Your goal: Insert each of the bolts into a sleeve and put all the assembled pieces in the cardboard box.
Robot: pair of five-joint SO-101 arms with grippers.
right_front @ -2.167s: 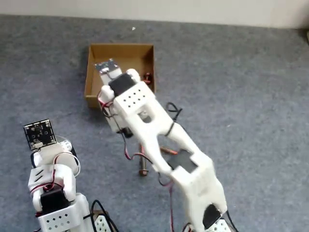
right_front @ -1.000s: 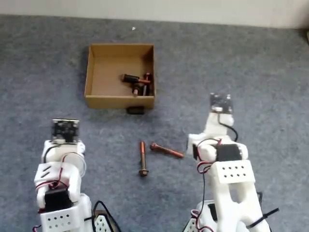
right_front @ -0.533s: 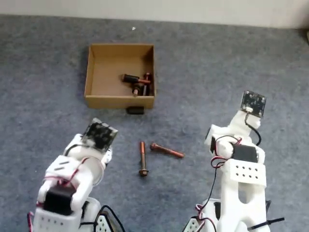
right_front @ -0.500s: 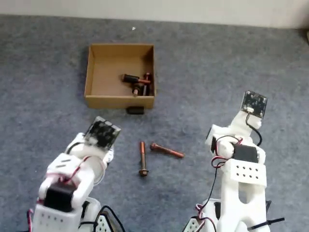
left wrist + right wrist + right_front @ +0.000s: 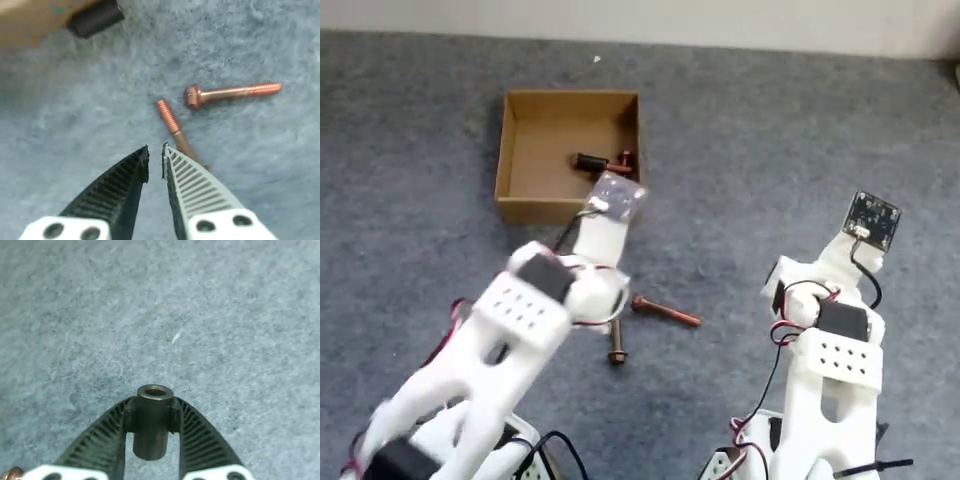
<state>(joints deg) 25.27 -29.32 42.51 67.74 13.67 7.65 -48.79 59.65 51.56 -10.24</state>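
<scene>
Sleeve (image 5: 151,427), per right wrist view, stands clamped in right tool (image 5: 153,407).

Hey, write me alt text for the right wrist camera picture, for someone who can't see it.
The right gripper holds a short dark sleeve clamped between its two ribbed fingers, with the sleeve's hollow end showing at the fingertips. Grey carpet lies behind it.
</scene>
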